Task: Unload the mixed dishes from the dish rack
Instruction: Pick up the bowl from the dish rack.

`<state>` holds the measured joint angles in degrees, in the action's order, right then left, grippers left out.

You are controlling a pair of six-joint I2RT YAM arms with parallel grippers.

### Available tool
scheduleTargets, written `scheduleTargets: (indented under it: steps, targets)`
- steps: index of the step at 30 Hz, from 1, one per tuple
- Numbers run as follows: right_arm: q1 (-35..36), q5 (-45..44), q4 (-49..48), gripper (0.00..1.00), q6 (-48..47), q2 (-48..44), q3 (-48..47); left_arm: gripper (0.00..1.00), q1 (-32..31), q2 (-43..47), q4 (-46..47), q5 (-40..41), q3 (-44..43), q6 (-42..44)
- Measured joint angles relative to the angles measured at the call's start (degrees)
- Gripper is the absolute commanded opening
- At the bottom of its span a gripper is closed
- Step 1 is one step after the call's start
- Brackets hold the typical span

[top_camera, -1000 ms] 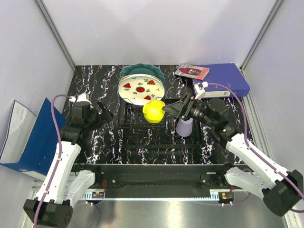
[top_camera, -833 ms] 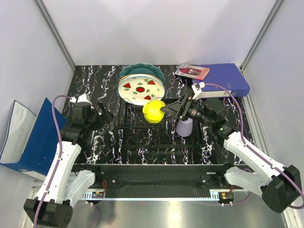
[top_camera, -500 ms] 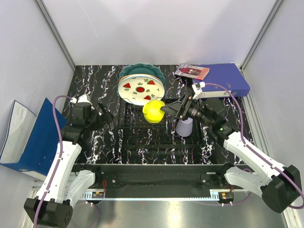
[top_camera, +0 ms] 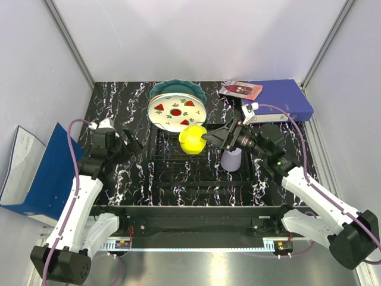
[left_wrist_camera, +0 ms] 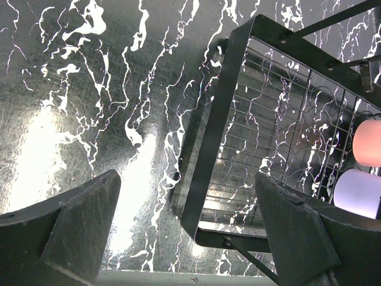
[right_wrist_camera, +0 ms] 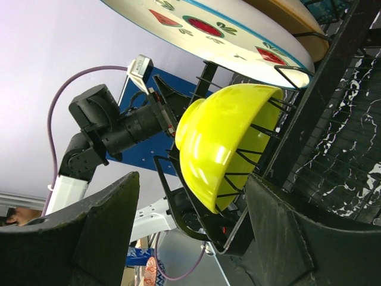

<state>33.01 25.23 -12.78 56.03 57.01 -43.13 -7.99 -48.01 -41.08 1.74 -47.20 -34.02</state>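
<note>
The black wire dish rack (top_camera: 178, 164) stands mid-table. A small yellow bowl (top_camera: 193, 139) sits on edge in its dividers, in front of the white plate with red-green marks (top_camera: 177, 113) and the teal scalloped plate (top_camera: 177, 87). A lavender cup (top_camera: 231, 158) stands at the rack's right. My right gripper (top_camera: 212, 137) is open just right of the bowl; in the right wrist view the bowl (right_wrist_camera: 229, 143) lies ahead between the spread fingers (right_wrist_camera: 89, 238), with a cream-orange plate (right_wrist_camera: 286, 18) behind the white one. My left gripper (top_camera: 132, 139) is open and empty over the bare table just left of the rack. The left wrist view shows the pink cup (left_wrist_camera: 368, 143) and lavender cup (left_wrist_camera: 357, 193).
A blue binder (top_camera: 281, 98) with a small red-patterned booklet (top_camera: 240, 90) on it lies at the back right. Another blue binder (top_camera: 41, 173) leans outside the table's left edge. White walls close in the back and sides.
My right arm has shifted slightly left, keeping its open fingers beside the yellow bowl. My left gripper has stayed in place. The dishes have not moved.
</note>
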Motion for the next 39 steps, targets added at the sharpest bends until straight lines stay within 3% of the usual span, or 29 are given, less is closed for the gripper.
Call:
scheduleTargets:
  steps: [31, 39]
  targets:
    - [0.0, 4.4, -10.2, 0.78, 6.4, 3.1, 2.9, 0.99, 0.0, -0.7, 0.2, 0.0, 1.6, -0.5]
    - [0.0, 4.6, -15.2, 0.71, 8.3, 5.9, 4.0, 0.99, 0.0, -1.0, 0.5, 0.0, 1.9, -0.5]
